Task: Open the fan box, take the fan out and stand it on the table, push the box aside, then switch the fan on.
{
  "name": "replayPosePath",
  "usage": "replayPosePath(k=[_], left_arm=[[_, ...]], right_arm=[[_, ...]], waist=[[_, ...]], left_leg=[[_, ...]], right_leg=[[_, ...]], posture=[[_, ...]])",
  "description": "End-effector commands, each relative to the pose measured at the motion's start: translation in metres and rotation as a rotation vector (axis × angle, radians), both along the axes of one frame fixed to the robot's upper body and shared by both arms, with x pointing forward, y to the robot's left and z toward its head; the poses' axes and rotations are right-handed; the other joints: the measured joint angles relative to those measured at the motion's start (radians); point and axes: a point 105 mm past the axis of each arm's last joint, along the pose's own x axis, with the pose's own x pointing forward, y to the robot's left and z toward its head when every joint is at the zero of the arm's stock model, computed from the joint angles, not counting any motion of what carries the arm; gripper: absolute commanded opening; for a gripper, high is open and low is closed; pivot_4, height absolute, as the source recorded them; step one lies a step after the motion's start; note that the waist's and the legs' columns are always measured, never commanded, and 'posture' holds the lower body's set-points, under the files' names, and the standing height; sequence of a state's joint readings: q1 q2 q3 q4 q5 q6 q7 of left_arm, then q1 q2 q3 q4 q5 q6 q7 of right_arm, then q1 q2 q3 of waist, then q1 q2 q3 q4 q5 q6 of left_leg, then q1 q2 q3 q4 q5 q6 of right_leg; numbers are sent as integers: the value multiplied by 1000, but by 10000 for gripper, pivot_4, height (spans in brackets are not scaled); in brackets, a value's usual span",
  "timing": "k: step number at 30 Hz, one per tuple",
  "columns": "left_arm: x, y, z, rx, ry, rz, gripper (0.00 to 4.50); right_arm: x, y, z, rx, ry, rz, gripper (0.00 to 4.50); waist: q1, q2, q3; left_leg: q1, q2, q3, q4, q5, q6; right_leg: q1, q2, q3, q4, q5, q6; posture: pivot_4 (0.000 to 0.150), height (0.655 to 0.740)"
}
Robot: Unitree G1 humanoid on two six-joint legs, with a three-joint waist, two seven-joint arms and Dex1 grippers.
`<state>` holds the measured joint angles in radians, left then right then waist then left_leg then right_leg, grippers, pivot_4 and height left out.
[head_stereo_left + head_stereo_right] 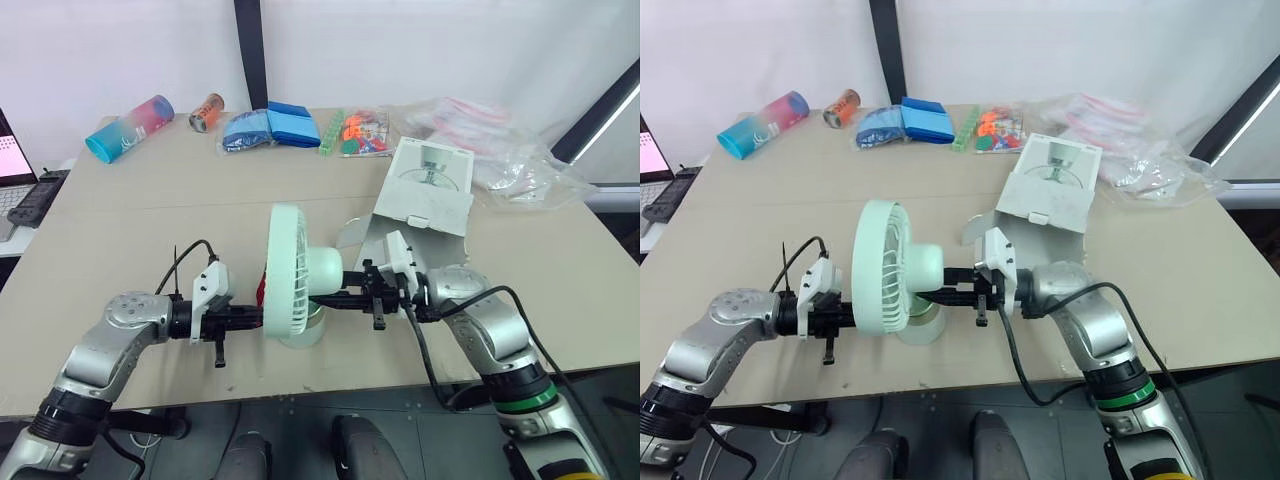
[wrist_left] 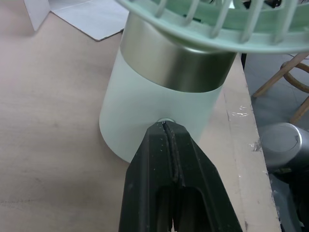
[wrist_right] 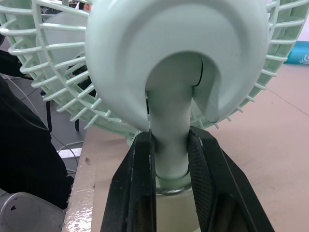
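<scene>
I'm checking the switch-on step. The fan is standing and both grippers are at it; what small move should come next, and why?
Probably nudge the left gripper forward into the small button on the base of the fan. Its shut fingertips sit right at that button, and the right gripper clamps the neck, which should steady the fan against the push.

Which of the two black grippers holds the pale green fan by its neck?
The right gripper, fingers clamping the neck of the pale green fan; the left gripper is shut, tip at the base.
</scene>
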<state>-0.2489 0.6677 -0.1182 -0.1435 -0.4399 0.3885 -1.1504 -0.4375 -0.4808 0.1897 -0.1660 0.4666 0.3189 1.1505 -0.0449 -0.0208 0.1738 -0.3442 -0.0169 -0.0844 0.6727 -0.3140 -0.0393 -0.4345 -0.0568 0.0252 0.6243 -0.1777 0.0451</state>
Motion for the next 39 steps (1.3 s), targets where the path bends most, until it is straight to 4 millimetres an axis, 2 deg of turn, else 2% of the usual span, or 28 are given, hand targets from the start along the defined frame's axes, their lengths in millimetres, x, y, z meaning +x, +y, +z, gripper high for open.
replayPosePath(k=[1, 27, 39], left_arm=[[1, -3, 7, -13, -39, -23, 681], [1, -7, 7, -19, -35, -49, 681], [0, -9, 6, -26, -33, -51, 681]], right_arm=[[1, -7, -12, -46, 40, -26, 4041], [0, -7, -16, -43, 39, -27, 4041], [-1, -6, -17, -45, 45, -25, 4041]], waist=[[0, 0, 0], [1, 0, 0], [1, 0, 0]], left_leg=[[0, 0, 0, 0, 0, 0], [1, -1, -1, 0, 0, 0], [6, -1, -3, 0, -1, 2]], right_leg=[[0, 0, 0, 0, 0, 0], [2, 0, 0, 0, -1, 1], [9, 0, 0, -1, -4, 3]], posture=[[1500, 7400], [1500, 7400], [1500, 7400]])
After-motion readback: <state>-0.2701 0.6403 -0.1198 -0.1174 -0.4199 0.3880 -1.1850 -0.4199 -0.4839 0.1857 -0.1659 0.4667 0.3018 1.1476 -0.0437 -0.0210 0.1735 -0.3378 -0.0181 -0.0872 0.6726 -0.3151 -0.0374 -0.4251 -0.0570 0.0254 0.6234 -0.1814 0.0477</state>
